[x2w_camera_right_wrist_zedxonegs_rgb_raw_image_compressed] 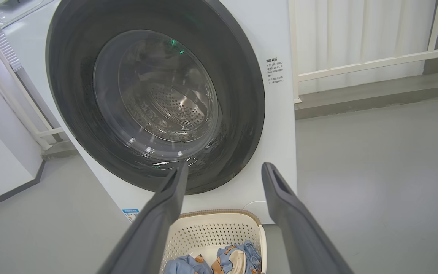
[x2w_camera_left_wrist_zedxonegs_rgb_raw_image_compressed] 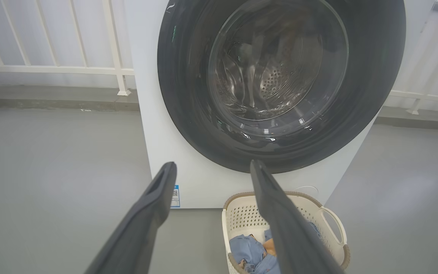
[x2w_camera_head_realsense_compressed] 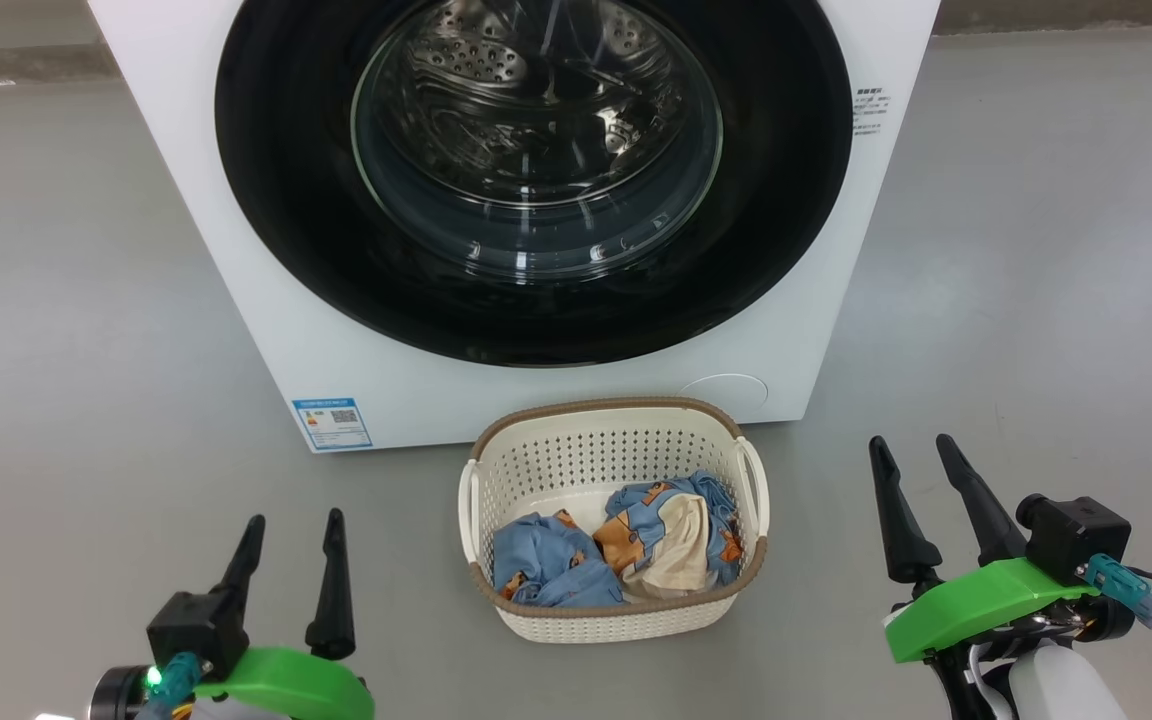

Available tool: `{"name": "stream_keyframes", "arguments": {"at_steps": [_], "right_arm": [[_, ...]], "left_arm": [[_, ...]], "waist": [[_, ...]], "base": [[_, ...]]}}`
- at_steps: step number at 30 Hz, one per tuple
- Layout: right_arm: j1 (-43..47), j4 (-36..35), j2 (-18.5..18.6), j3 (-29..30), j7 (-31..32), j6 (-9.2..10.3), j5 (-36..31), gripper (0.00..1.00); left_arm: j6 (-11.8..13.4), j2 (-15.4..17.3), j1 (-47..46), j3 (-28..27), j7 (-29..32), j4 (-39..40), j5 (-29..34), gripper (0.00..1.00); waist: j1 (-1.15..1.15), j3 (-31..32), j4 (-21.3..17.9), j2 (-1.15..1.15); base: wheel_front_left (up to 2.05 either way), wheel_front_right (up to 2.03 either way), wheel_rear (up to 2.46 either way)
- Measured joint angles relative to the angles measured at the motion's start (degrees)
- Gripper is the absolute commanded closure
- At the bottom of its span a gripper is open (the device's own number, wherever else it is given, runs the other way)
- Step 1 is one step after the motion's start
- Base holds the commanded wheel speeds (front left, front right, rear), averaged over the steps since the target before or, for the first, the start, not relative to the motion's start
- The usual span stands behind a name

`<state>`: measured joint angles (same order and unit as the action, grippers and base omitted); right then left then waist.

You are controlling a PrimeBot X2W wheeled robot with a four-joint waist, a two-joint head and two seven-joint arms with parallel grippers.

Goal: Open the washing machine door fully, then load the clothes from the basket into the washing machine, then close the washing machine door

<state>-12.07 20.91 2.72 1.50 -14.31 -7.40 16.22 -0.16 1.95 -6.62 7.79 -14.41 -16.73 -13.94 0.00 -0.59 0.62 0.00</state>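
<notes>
The door (x2w_camera_head_realsense_compressed: 534, 150) sits shut, flat against the front of the white washer (x2w_camera_head_realsense_compressed: 266, 340), with the steel drum showing through its glass. The basket (x2w_camera_head_realsense_compressed: 596, 460) stands on the grey floor (x2w_camera_head_realsense_compressed: 86, 350) just before the washer, below the door's lower rim. The clothes (x2w_camera_head_realsense_compressed: 616, 555) lie crumpled in the nearer half of it, blue with a cream patch uppermost.

In the head view the left pincer (x2w_camera_head_realsense_compressed: 294, 517) hangs low at the left, off to the side of the basket and apart from it. Its two dark fingers are spread wide with nothing between them, and they point toward the washer. The right pincer (x2w_camera_head_realsense_compressed: 910, 441) hangs on the basket's other side, a little nearer the washer than the left one. It is likewise spread wide and empty. The basket lies between the two, and neither touches it, the clothes or the door.

Along the left pincer's fingers, the door's lower rim shows above the tips, and the basket lies partly behind one finger. Along the right pincer's fingers, the basket and clothes show low between the two fingers, with the door above them. A blue label (x2w_camera_head_realsense_compressed: 332, 423) sits at the washer's lower corner, on the left pincer's side.
</notes>
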Motion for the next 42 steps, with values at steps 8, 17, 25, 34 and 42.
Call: {"name": "stream_keyframes", "arguments": {"at_steps": [8, 17, 25, 34, 42], "right_arm": [[0.0, 0.1, 0.0, 0.0, 0.0, 0.00, 0.0, 0.00], [0.0, 0.2, 0.0, 0.0, 0.0, 0.00, 0.0, 0.00], [0.0, 0.2, 0.0, -0.3, 0.0, 0.00, -0.1, 0.00], [0.0, 0.2, 0.0, -0.4, 0.0, 0.00, -0.4, 0.00], [0.0, 0.5, 0.0, -0.6, 0.0, 0.00, -0.4, 0.00]], "left_arm": [[0.4, 0.0, 0.0, 0.0, 0.0, -0.4, 0.0, 0.00], [0.5, 0.0, 0.0, 0.0, 0.0, -0.6, 0.0, 0.00], [0.5, 0.0, 0.0, 0.1, 0.0, -0.7, 0.0, 0.00], [-0.1, 0.0, 0.0, 0.5, 0.0, -1.5, -0.5, 0.00], [-0.2, 0.2, 0.0, 0.6, 0.0, -1.6, -0.5, 0.00]], "waist": [[0.00, 0.2, 0.1, 0.00], [0.00, 0.3, 0.3, 0.00], [0.00, 0.3, 0.4, 0.00], [0.00, 0.3, 0.3, 0.00], [0.00, 0.5, 0.3, 0.00]], "base": [[0.00, 0.00, 0.00], [0.00, 0.00, 0.00], [0.00, 0.00, 0.00], [0.04, 0.02, -0.07], [0.56, 0.38, -0.95]]}}
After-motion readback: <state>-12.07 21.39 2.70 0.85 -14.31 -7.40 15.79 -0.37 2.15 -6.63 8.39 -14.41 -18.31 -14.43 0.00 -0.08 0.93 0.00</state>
